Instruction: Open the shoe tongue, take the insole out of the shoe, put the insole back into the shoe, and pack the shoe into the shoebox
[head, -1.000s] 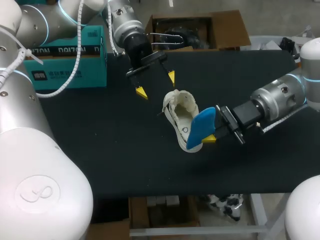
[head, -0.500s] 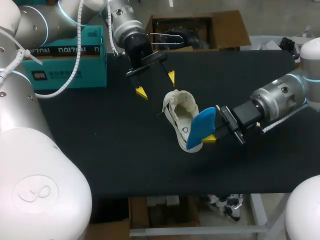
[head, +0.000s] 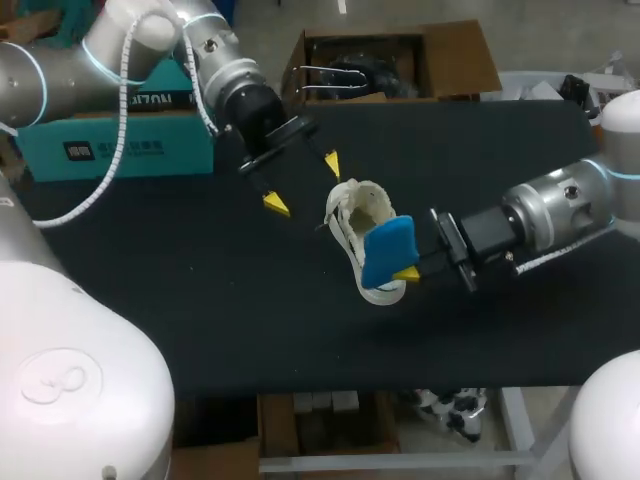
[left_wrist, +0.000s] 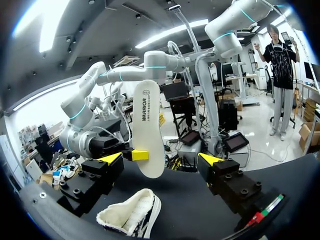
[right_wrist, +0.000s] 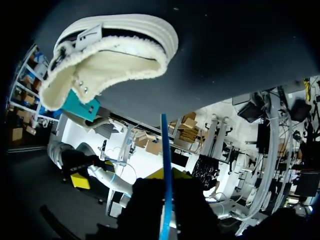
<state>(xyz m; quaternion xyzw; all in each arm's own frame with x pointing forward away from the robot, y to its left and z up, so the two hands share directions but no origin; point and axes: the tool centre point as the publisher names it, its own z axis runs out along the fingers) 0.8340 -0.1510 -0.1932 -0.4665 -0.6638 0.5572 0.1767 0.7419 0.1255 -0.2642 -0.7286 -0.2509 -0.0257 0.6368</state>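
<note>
Noting black bench (head: 200, 300) under shoe (head: 352, 212): our right hand (head: 407, 272) grasps the insole (head: 388, 250), our left hand (head: 304, 184) hangs released.

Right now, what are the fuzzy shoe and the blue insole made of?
The shoe looks like pale fabric with a fluffy, fleecy lining round its opening. Its smooth, ribbed sole is probably rubber. The insole looks like thin foam: matte blue on one face, smooth white on the other, and unbent.
</note>
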